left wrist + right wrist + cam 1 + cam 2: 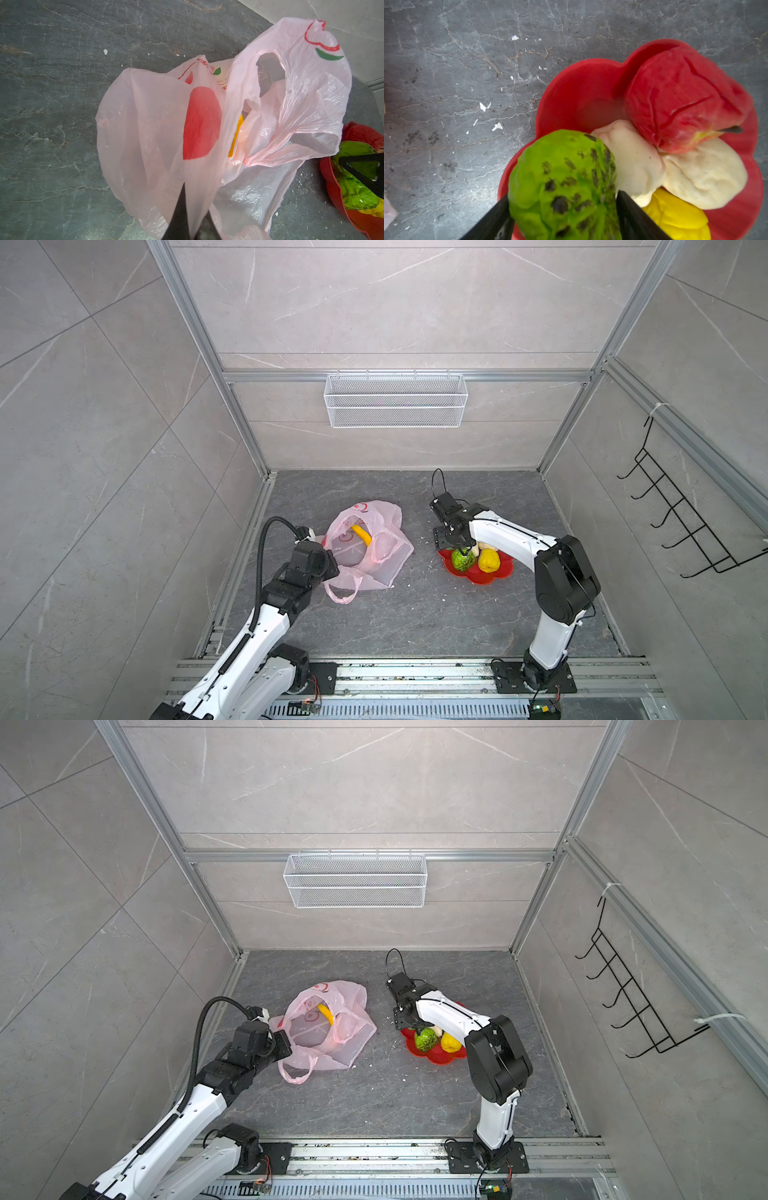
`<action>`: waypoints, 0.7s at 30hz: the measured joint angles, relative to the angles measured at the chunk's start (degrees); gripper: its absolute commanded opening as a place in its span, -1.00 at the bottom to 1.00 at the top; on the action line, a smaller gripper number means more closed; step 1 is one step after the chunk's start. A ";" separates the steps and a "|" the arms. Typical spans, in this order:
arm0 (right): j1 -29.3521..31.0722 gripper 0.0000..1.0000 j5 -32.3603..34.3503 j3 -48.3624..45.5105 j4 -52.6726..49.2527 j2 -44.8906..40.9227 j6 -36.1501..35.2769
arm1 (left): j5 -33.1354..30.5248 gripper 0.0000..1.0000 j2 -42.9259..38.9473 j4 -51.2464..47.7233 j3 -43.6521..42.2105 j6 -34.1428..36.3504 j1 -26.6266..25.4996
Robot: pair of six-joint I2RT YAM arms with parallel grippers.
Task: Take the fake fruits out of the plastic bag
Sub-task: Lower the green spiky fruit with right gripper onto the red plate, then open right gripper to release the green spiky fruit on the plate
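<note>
I see the bag [365,547] left of the dish [496,577], banana [361,536] in the bag, other fruits [488,561] on the dish.

Dark marble tbl [415,614], pink plastic bag [386,568], red dish [482,580]

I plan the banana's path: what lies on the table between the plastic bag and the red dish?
Nothing but small white flecks: both top views show bare dark tabletop between the plastic bag and the red dish.
</note>
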 measured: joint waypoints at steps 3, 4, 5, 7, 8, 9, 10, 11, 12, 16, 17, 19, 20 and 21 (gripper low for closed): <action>0.00 0.56 -0.17 0.00 -0.46 -1.11 0.00 | 0.00 -0.89 0.00 0.02 0.00 0.00 0.00; 0.00 0.57 -0.24 0.00 -0.59 -1.73 0.02 | 0.00 -0.89 0.00 0.02 0.00 0.00 0.00; 0.00 0.57 -0.31 0.00 -0.63 -2.27 0.02 | 0.00 -0.89 0.00 0.02 0.00 0.00 0.00; 0.00 0.56 -0.46 0.00 -0.70 -3.67 0.04 | 0.02 -0.89 0.02 0.04 0.00 0.00 0.00; 0.00 0.56 -0.48 0.00 -0.72 -4.31 0.22 | 0.02 -0.89 0.02 0.07 0.00 0.00 0.00; 0.00 0.57 -0.63 0.00 -0.79 -4.92 0.24 | 0.02 -0.89 0.02 0.07 0.00 0.00 0.00; 0.00 0.56 -0.68 0.00 -0.85 -5.51 0.37 | 0.04 -0.89 0.02 0.09 0.00 0.00 0.00; 0.02 0.56 -0.83 -0.02 -0.87 -5.99 0.44 | 0.04 -0.89 0.04 0.11 0.00 0.00 0.00; 0.07 0.55 -0.85 -0.02 -0.87 -6.54 0.46 | 0.04 -0.89 0.07 0.15 0.00 0.00 0.00; 0.76 0.44 -1.42 -0.28 -0.83 -8.63 0.42 | 0.13 -0.89 0.11 0.11 0.00 0.02 0.00; 1.31 0.41 -1.73 -0.55 -0.72 -9.46 0.39 | 0.33 -0.89 0.11 0.02 0.00 0.04 0.00; 2.93 0.34 -2.16 -0.66 -0.61 -11.06 0.00 | 1.14 -0.89 0.00 -0.66 0.00 0.37 0.00; 4.33 0.30 -2.40 -0.63 -0.22 -11.98 -0.31 | 1.46 -0.89 -0.20 -1.33 0.00 0.48 0.00; 5.70 0.25 -2.47 -0.59 0.09 -12.68 -0.50 | 1.75 -0.89 -0.52 -2.10 0.00 0.68 0.00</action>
